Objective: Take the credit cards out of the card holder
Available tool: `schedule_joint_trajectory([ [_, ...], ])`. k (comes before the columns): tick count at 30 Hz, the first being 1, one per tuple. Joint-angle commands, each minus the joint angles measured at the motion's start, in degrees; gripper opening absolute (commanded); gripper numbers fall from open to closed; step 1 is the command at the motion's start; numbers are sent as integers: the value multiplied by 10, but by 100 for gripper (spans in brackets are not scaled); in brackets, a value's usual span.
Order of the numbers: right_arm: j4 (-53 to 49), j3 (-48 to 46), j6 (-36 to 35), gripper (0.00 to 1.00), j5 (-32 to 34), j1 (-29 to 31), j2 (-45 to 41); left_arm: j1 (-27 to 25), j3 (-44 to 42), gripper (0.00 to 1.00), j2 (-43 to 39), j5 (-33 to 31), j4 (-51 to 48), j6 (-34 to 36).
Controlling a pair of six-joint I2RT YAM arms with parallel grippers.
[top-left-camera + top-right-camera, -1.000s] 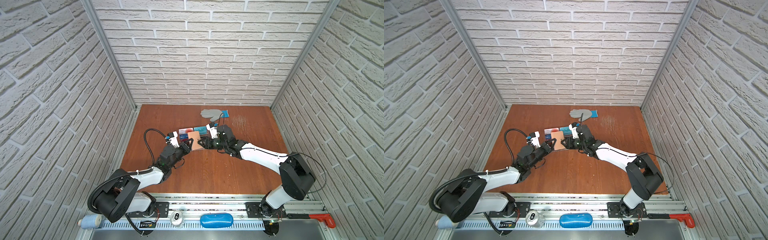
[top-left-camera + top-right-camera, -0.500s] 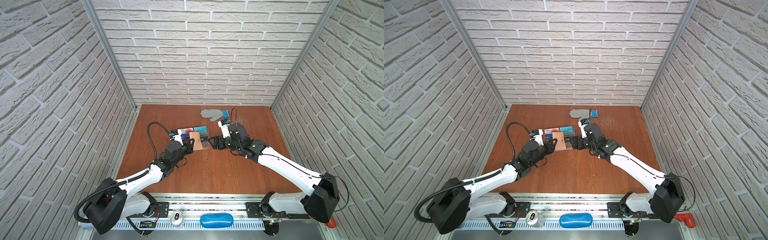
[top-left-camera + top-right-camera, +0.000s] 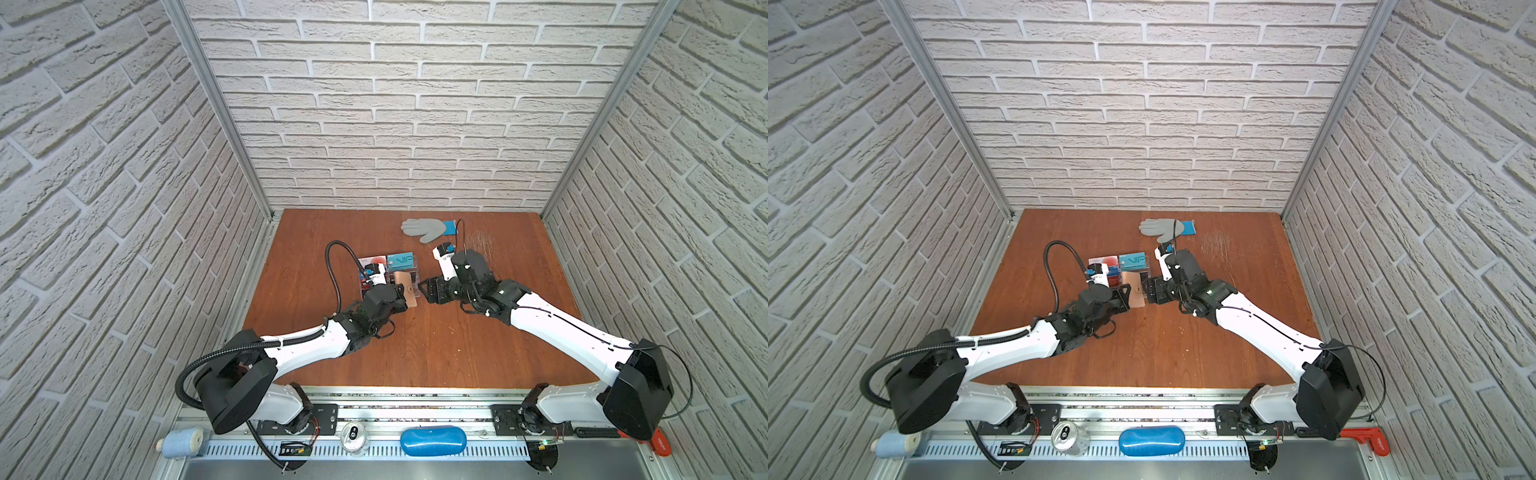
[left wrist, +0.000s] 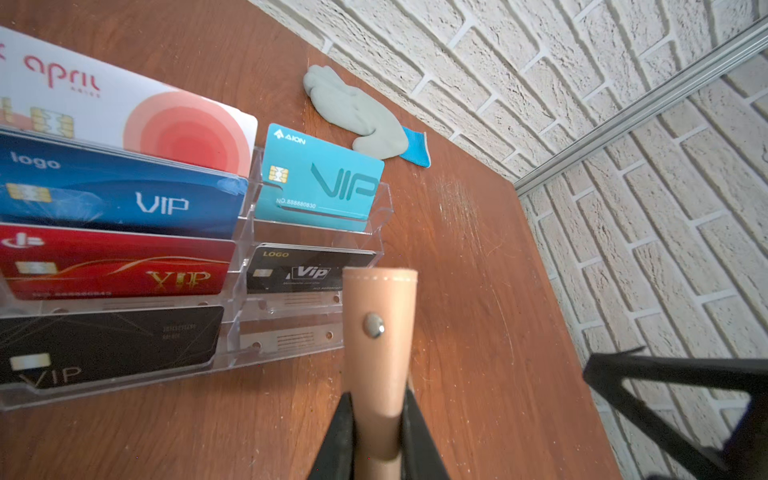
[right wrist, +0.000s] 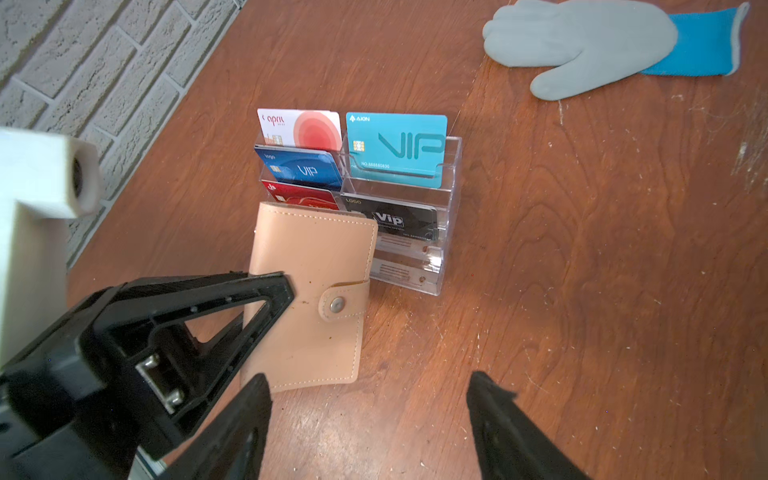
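Note:
The card holder [image 5: 307, 291] is a tan-pink wallet, folded shut with its snap strap fastened, held up off the table. My left gripper [image 4: 378, 411] is shut on it, seen in both top views [image 3: 399, 293] [image 3: 1121, 297]. My right gripper [image 5: 370, 386] is open with nothing between its fingers, just right of the card holder [image 3: 405, 286] and apart from it. Several credit cards stand in a clear acrylic stand behind it: white with a red circle [image 5: 299, 129], blue [image 5: 299, 168], red [image 5: 307, 197], teal [image 5: 397, 149], black [image 5: 399, 218]. The card holder's inside is hidden.
The clear stand [image 5: 451, 216] sits directly behind the card holder, almost touching it. A grey glove with a blue cuff [image 3: 428, 228] lies near the back wall. Brick walls close in the left, right and back. A can [image 3: 352, 434] and a blue case [image 3: 432, 441] lie on the front rail.
My right gripper has opened and drawn back to the right, off the card holder. My left gripper has kept its hold on the card holder and carried it to the right.

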Motion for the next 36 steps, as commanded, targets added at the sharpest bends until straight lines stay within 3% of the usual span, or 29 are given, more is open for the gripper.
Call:
schedule_joint_trajectory([
  [1, 27, -10, 3, 73, -18, 2, 14, -14, 28, 0, 6, -38, 28, -15],
  [13, 34, -5, 9, 64, -13, 1, 50, -34, 49, 0, 30, -27, 37, -35],
  [36, 40, 4, 18, 34, 8, -1, 99, -38, 32, 0, 32, -17, 71, -59],
])
